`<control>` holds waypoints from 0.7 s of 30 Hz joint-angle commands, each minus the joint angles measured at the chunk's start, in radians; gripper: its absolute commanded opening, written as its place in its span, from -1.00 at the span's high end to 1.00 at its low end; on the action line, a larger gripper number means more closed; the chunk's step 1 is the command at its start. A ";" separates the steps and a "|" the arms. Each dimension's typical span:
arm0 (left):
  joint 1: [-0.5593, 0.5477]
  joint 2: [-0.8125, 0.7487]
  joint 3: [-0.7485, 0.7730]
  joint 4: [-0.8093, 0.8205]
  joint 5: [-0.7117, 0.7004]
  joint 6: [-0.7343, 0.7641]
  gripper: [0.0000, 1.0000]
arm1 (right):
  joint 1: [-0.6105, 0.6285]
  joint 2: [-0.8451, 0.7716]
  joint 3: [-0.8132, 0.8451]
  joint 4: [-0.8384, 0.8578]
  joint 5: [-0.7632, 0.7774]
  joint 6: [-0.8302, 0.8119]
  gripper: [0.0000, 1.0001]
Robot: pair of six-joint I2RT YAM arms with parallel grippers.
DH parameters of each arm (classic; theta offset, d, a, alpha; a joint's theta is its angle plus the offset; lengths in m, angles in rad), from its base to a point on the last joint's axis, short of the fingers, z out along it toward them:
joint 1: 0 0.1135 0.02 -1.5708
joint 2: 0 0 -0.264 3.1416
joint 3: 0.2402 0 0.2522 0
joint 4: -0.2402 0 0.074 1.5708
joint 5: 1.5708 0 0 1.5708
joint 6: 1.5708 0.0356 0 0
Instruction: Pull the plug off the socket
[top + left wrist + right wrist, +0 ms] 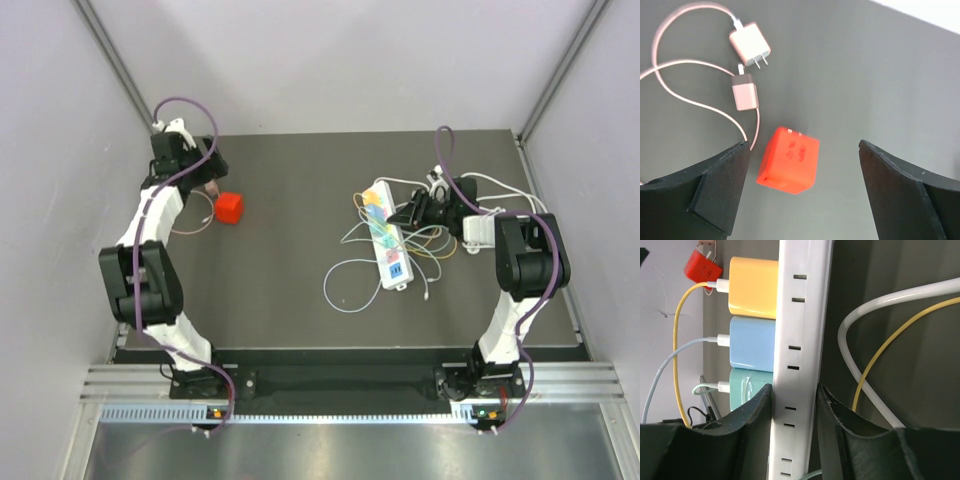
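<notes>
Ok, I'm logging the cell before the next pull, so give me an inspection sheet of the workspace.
Surface: dark matte table.
Job's things: white power strip with yellow plug, blue plug and green plug seated along one side; red charger cube lying loose, off the strip.
Clutter: pink pronged charger and a second pink block, both unplugged.
Grippers: left gripper open above the red charger cube; right gripper shut on the power strip.
Cables: pink cable looped by the chargers; thick white cord and yellow cable beside the strip; thin leads tangled around it.
Surroundings: pale enclosure walls, metal rail at the near edge.
</notes>
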 commanded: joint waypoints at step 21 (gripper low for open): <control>-0.430 -0.303 -0.606 0.545 0.446 -0.518 -0.88 | -0.016 -0.025 0.014 0.098 -0.065 -0.037 1.00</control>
